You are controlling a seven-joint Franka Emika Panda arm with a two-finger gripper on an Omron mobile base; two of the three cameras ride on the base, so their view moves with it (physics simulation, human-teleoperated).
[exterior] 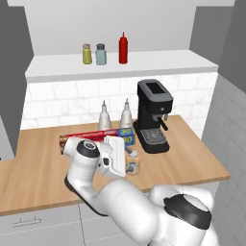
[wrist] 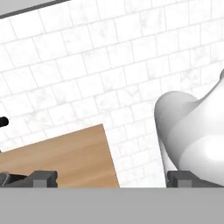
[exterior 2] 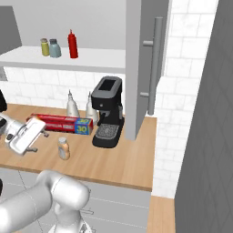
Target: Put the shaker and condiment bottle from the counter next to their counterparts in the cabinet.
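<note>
The white jointed arm folds low over the wooden counter (exterior: 43, 158), its wrist bent so that the flat white hand sits just left of the short stubby grey-capped tan condiment bottle (exterior: 132, 162). In the right base view the hand lies tilted at the left edge, near the same bottle (exterior 2: 63, 148) but apart from it. The two-finger gripper (wrist: 111, 178) has its dark fingertips (wrist: 43, 178) set wide apart, with nothing between them. The hand view looks along the fingers at white wall tiles (wrist: 87, 65), a corner of the wooden counter and part of the robot's own body.

The small olive-green shaker with a grey metal cap (exterior: 87, 54) stands upright on the white shelf board of the open wall cabinet (exterior: 163, 60), just left of the pale grey-blue shaker with a dark cap (exterior: 101, 54). The tall red squeeze bottle with a pointed nozzle (exterior: 123, 49) stands to the right of both, apart from them.

On the counter, a long red and blue foil box (exterior: 103, 135) lies behind the hand. Two silvery cone-shaped bottles (exterior: 104, 116) stand at the far wall. A black coffee machine (exterior: 153, 116) stands to the right of them.

The right base view adds a grey tall panel with a vertical bar handle (exterior 2: 154, 63) right of the coffee machine. The left base view shows the grey drawer fronts (exterior: 38, 226) below the counter.
</note>
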